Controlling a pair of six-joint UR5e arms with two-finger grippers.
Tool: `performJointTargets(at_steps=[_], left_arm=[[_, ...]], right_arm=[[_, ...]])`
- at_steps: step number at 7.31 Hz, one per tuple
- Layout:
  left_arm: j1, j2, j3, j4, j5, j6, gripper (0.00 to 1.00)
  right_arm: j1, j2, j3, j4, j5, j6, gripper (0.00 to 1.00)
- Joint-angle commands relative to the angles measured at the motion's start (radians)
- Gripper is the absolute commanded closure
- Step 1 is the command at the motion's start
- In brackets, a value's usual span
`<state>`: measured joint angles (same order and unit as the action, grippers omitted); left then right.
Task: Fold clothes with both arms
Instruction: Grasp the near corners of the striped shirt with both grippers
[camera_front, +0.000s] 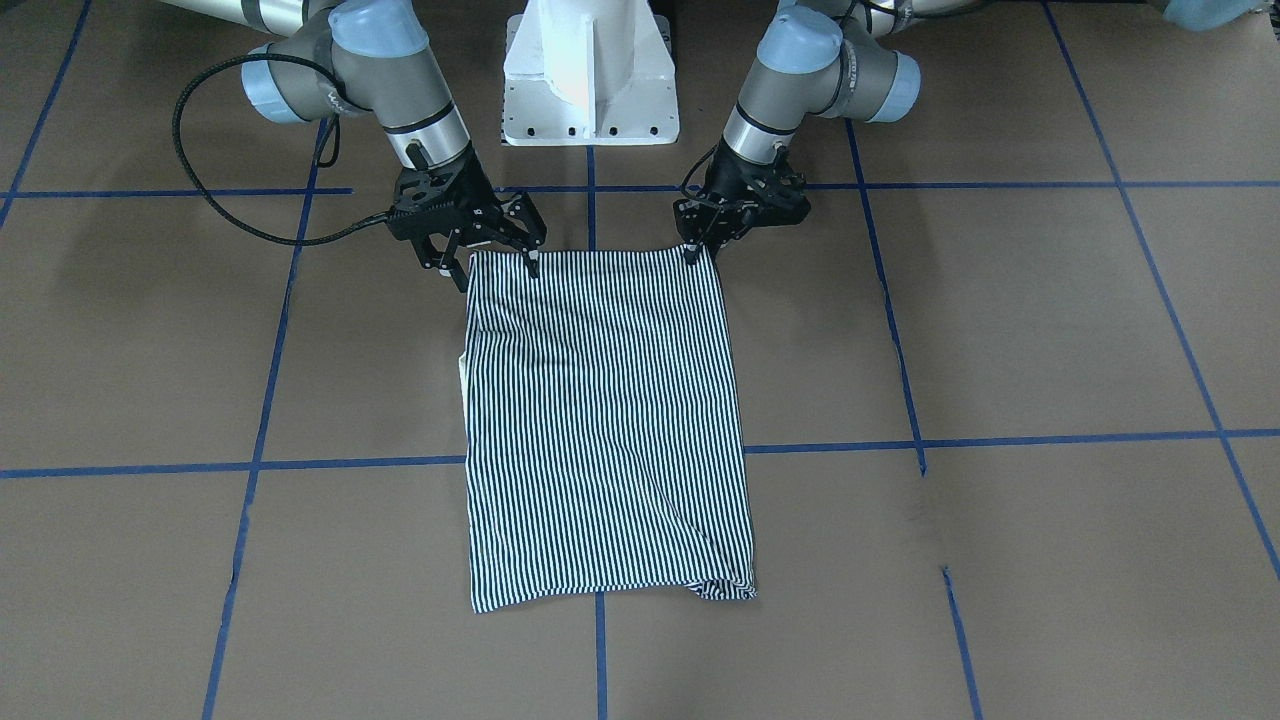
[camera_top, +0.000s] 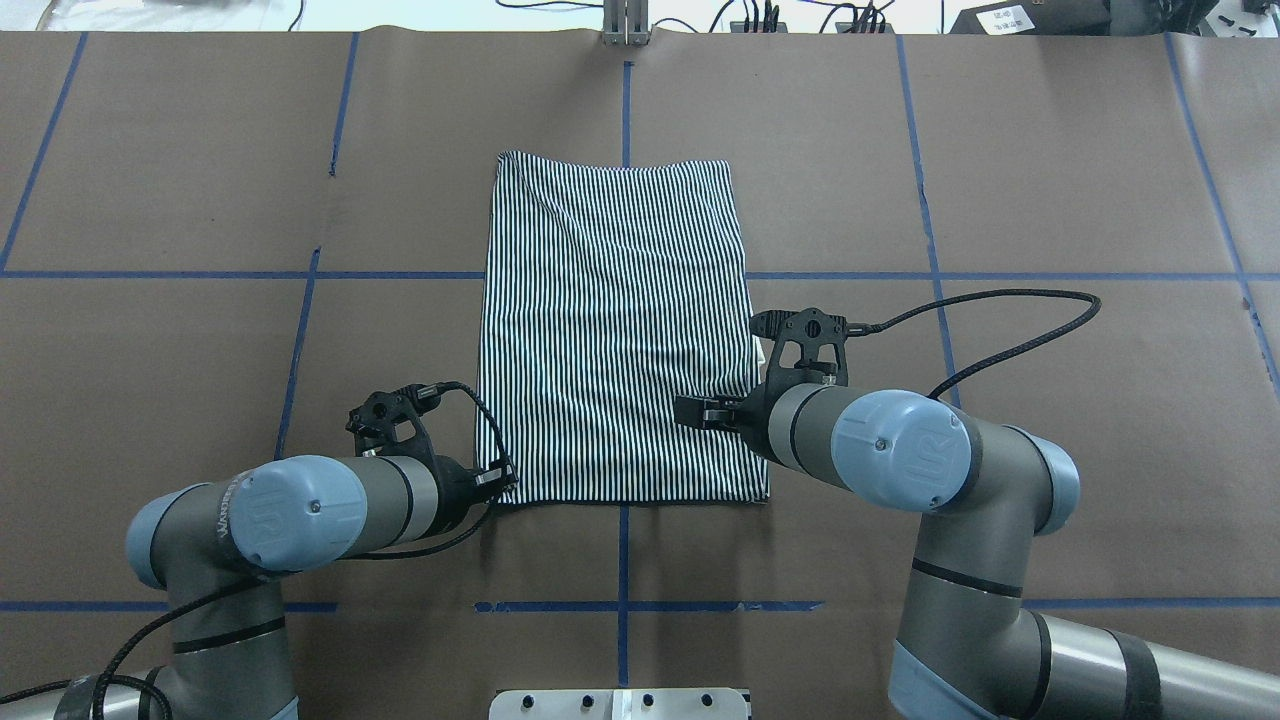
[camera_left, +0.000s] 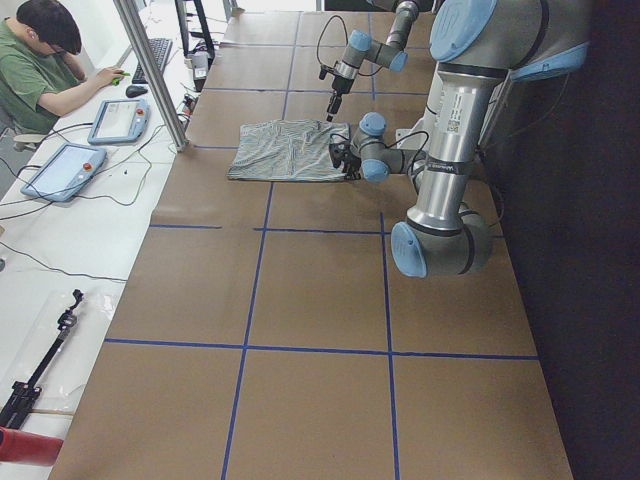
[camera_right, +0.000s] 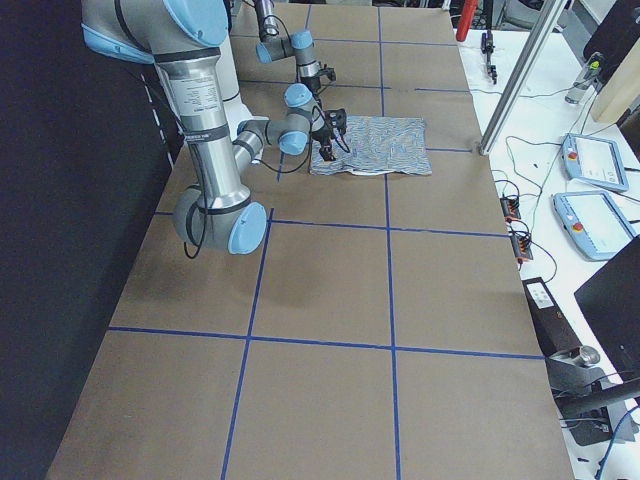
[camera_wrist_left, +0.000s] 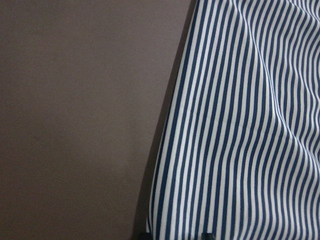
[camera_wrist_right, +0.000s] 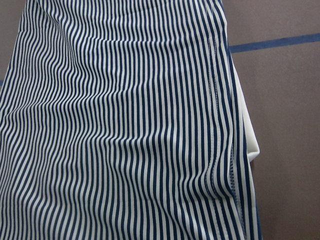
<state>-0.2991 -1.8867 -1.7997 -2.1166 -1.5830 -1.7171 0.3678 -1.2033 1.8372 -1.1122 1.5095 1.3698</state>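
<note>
Striped polo shirt (camera_front: 605, 420), folded rectangle, lying flat

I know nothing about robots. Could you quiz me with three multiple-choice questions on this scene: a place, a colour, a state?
1. Where are the left gripper and right gripper?
A. At the two corners of the shirt nearest the robot.
B. At its far edge.
C. High up, well away from it.

2. What colour are the grid lines on the table?
A. Red.
B. Blue.
C. Yellow.

3. How is the shirt?
A. Hanging in the air.
B. Crumpled in a ball.
C. Lying flat, folded into a rectangle.

Answers: 1 A, each gripper stands at a near corner; 2 B, the lines are blue on brown; 3 C, it lies flat with fairly straight edges.
</note>
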Motion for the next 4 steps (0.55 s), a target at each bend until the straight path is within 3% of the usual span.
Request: performJointTargets(at_steps=[1,2,3,4], left_arm=[[0.000,-0.003,-0.006,0.001,0.000,0.001,1.00],[0.000,-0.008,-0.006,0.000,0.000,0.001,1.00],[0.000,-0.008,-0.004,0.001,0.000,0.001,1.00],[0.000,-0.008,-0.006,0.001,0.001,0.001,1.00]], right_arm=[[-0.016,0.002,-0.003,-0.003,-0.012,0.015,0.00],[-0.039,0.002,-0.004,-0.020,-0.040,0.100,0.09],[-0.058,0.026,-0.007,-0.078,-0.041,0.212,0.25],[-0.064,0.059,-0.007,-0.154,-0.032,0.395,0.34]])
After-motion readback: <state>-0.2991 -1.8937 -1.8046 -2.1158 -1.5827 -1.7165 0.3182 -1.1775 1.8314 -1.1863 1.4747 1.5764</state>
